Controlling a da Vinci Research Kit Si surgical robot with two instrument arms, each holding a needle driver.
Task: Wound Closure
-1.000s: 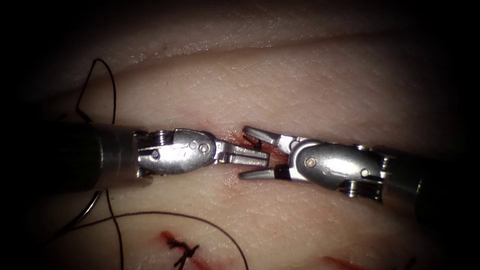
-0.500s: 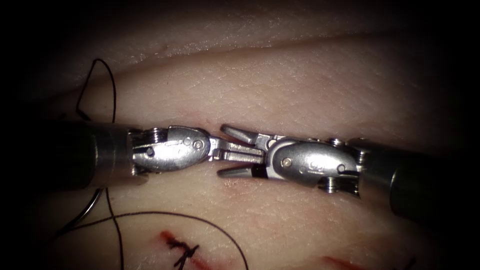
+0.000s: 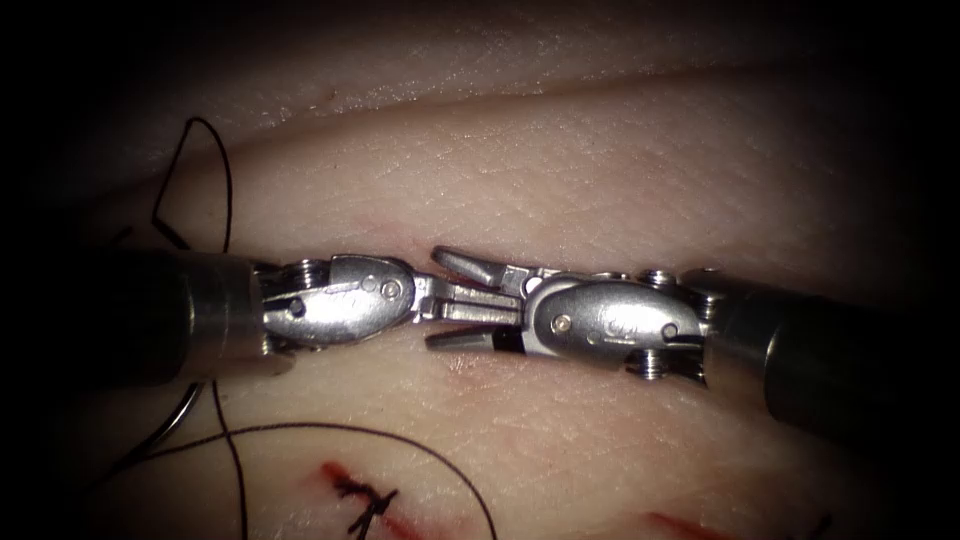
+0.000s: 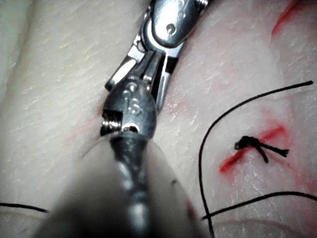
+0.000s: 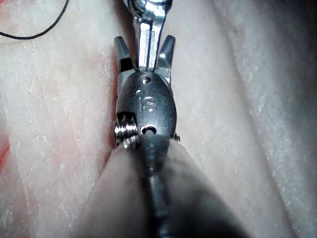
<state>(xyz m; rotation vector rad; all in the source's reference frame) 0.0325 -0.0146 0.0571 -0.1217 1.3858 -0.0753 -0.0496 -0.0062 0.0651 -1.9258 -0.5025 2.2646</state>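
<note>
Tissue (image 3: 600,160), one tied stitch (image 3: 365,500), two tools: left tool (image 3: 470,309) jaws clenched, empty, right tool (image 3: 450,297) jaws spread around them.

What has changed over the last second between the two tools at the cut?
The right end effector has moved toward the endoscope view's left, its open jaws now straddling the shut tip of the left end effector, which shifted slightly left. No needle is visible in either tool. The thread, the tied stitch and the tissue stayed put.
</note>
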